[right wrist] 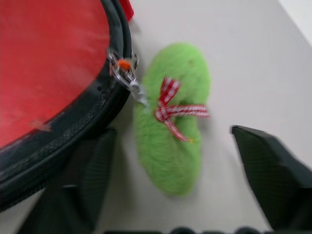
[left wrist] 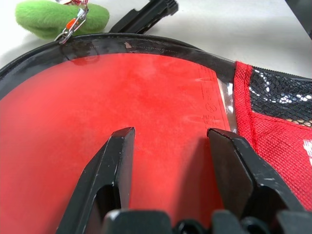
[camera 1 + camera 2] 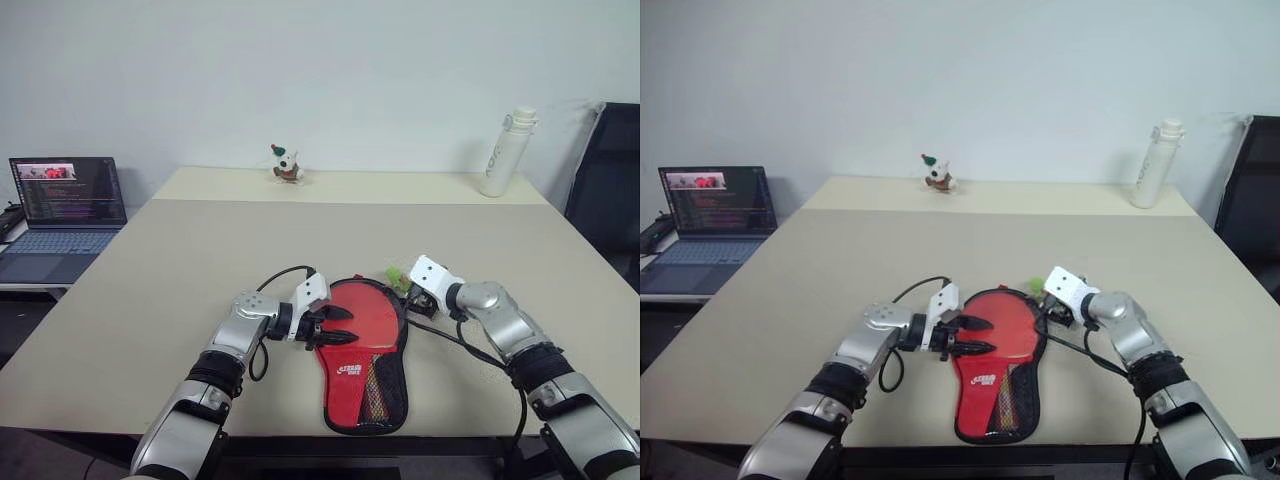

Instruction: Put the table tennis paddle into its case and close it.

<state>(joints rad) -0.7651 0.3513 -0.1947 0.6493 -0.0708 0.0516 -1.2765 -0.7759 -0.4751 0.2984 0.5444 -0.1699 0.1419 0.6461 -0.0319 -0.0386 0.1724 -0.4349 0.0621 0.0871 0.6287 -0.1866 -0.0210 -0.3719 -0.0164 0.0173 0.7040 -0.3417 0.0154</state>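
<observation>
Paddle (image 2: 122, 112) handle hidden inside case (image 3: 385, 395); right claw (image 1: 170, 161) blurred.

There is one table (image 3: 180, 270). On it lies one case (image 3: 365, 385), and inside the case is one table tennis paddle (image 3: 365, 310) with a red face. One fuzzy green pull charm (image 1: 173, 126) lies just beside the round end of the case, and it has one little red and white bow. Two grippers are near the case: the left gripper (image 3: 335, 326) and the right gripper (image 1: 170, 161). At the far edge of the table stand one small toy (image 3: 286, 164) and one white bottle (image 3: 506, 152). Beside the table is one laptop (image 3: 62, 215).
</observation>
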